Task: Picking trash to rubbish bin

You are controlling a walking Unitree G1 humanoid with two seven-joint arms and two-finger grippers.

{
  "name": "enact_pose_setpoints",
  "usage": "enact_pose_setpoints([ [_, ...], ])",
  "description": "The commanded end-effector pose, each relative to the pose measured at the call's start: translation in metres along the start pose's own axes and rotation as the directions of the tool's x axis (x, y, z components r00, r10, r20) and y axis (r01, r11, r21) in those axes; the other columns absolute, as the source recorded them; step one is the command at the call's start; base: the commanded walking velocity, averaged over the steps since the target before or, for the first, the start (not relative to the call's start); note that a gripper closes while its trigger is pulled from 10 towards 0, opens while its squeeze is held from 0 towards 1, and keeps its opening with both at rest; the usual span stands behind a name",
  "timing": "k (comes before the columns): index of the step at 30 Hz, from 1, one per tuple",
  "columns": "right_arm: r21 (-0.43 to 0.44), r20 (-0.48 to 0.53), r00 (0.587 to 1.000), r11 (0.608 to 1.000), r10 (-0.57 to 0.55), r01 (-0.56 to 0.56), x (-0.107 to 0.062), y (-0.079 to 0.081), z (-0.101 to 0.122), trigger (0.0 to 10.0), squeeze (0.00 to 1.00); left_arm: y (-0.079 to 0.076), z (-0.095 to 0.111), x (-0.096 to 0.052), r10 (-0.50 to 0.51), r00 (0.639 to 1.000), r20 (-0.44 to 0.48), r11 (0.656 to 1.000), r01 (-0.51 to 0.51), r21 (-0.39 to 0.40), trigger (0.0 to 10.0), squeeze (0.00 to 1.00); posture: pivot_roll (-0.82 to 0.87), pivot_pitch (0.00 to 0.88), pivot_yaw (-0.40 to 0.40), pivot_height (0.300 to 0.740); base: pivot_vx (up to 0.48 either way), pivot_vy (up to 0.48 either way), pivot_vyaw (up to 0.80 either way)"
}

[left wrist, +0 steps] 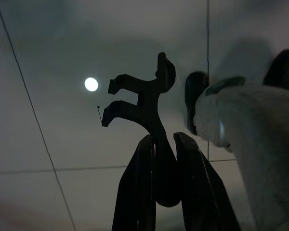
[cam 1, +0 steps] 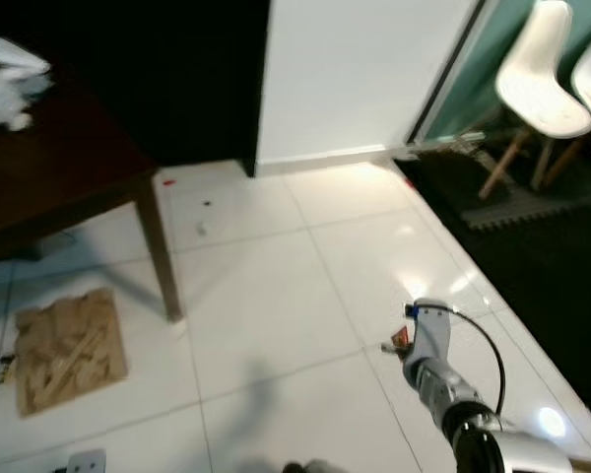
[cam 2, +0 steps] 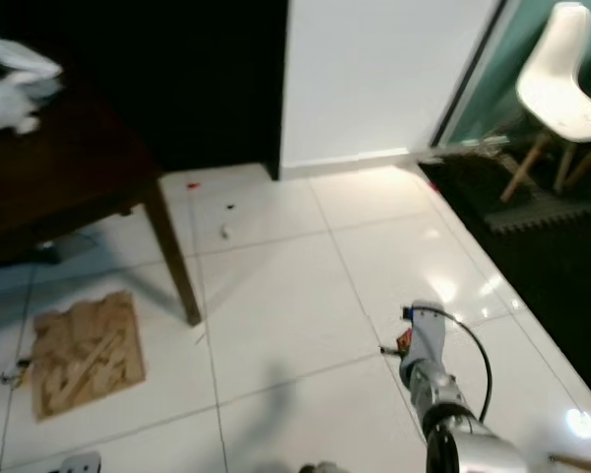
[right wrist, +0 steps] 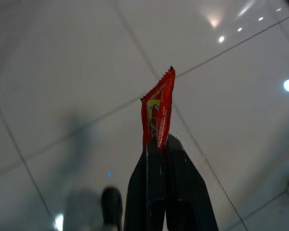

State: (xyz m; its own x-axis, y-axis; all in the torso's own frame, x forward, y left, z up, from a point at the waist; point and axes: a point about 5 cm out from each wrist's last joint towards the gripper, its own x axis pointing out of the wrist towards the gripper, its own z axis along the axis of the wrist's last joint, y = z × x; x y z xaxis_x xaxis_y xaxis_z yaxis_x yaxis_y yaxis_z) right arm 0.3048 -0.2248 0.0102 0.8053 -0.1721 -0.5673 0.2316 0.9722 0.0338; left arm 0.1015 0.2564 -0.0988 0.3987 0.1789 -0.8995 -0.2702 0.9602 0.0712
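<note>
Red wrapper [cam 1: 401, 337] is sticking out beside the right gripper [cam 1: 406, 340] over white floor [cam 1: 276, 296]. Right wrist view: its fingers [right wrist: 149, 178] are pinching the wrapper. Left wrist view: left gripper [left wrist: 161, 144] is closing on a black hook-shaped piece [left wrist: 139, 98].

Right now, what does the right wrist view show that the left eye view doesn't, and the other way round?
The right wrist view shows up close the right end effector shut on a red wrapper with a yellow patch, its serrated edge sticking out past the fingers. The left eye view gives the room: a dark wooden table, cardboard on the floor and white chairs; there the wrapper is a small red speck beside the silver arm. Both share the white tiled floor.
</note>
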Motion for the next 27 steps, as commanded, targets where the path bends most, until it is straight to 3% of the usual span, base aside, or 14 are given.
enact_pose_setpoints([
  [1,0.043,0.027,1.000,0.999,-0.013,0.012,0.000,-0.006,0.007,10.0,0.00,0.000,-0.014,-0.002,-0.007,0.999,-0.044,1.000,0.008,0.011,10.0,0.00,0.20,0.103,-0.062,0.740,0.000,0.000,-0.78],
  [3,0.053,0.049,0.999,0.999,-0.006,0.003,0.001,-0.005,0.014,10.0,0.00,-0.001,-0.015,-0.002,-0.011,0.999,-0.044,1.000,0.011,0.017,10.0,0.00,0.20,0.104,-0.061,0.740,0.000,0.000,-0.78],
  [5,0.072,0.116,0.993,0.997,0.024,-0.032,0.003,0.002,0.035,10.0,0.00,-0.003,-0.018,-0.002,-0.017,0.999,-0.043,1.000,0.018,0.025,10.0,0.00,0.19,0.105,-0.062,0.740,0.000,0.000,-0.78],
  [14,0.086,0.212,0.973,0.990,0.089,-0.109,0.003,0.017,0.065,10.0,0.00,-0.007,-0.019,-0.002,-0.028,0.999,-0.039,0.999,0.029,0.016,10.0,0.00,0.20,0.102,-0.068,0.740,0.000,0.000,-0.78],
  [16,0.067,0.276,0.951,0.984,0.142,-0.166,0.002,0.028,0.086,10.0,0.00,-0.010,-0.018,-0.002,-0.045,0.998,-0.033,0.999,0.045,0.010,10.0,0.00,0.20,0.098,-0.069,0.740,0.000,0.000,-0.78],
  [22,0.060,0.321,0.931,0.977,0.176,-0.205,0.000,0.035,0.100,10.0,0.00,-0.012,-0.016,-0.001,-0.048,0.998,-0.028,0.999,0.048,0.001,10.0,0.00,0.20,0.095,-0.070,0.740,0.000,0.000,-0.78],
  [27,0.046,0.397,0.890,0.964,0.224,-0.263,-0.004,0.044,0.124,10.0,0.00,-0.014,-0.015,-0.001,-0.053,0.998,-0.026,0.998,0.052,-0.026,10.0,0.00,0.21,0.096,-0.073,0.740,0.000,0.000,-0.78],
])
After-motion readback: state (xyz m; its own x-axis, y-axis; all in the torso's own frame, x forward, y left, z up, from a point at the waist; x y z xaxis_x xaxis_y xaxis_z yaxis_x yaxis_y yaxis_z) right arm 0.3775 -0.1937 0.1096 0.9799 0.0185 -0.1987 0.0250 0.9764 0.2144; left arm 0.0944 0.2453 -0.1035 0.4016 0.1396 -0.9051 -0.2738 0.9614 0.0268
